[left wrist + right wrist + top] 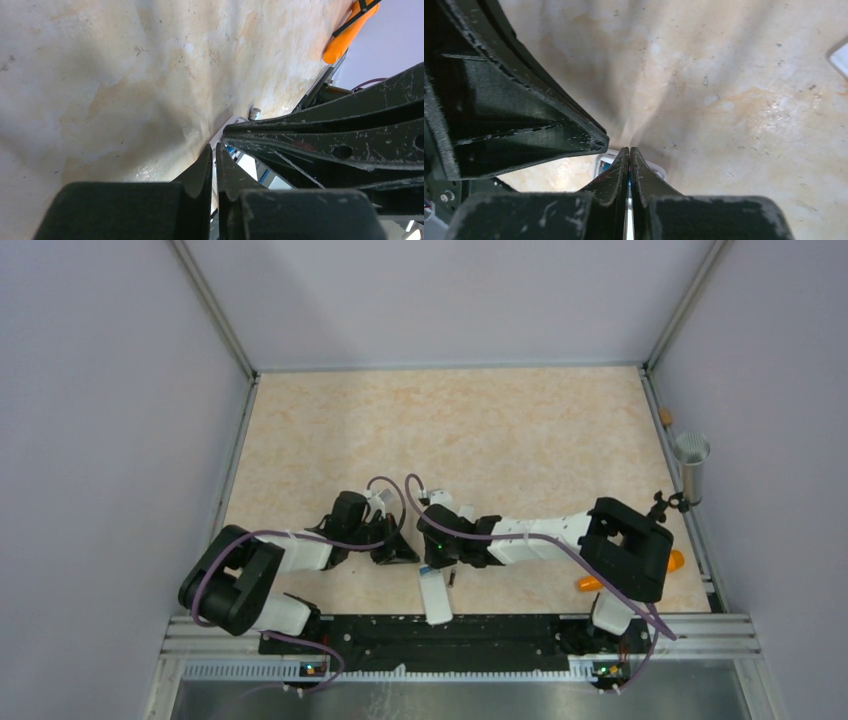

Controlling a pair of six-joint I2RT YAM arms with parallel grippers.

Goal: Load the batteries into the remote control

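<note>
Lying flat on the desk [450, 430] just ahead of the arms' base rail, the remote control [437, 598] shows a plain white face. Its long axis runs near to far, with the far end leaning slightly left. A bit of blue shows at that far end; what it is cannot be told. A small dark battery [452, 578] lies just beside the remote's far end, on its right.

Both arms reach low and inward and meet over that far end. The left hand [404, 552] comes in from the left. In its wrist view its fingers [200, 172] are drawn nearly together, with only a thin slit between the tips. The right hand [433, 558] comes in from the right, its fingers [616, 172] pressed together. A faint coloured sliver shows in the seam, too thin to identify.

Well off to the right, an orange tapered object [592, 583] lies partly behind the right arm. A grey metal cylinder [691, 465] stands upright at the desk's right edge.
</note>
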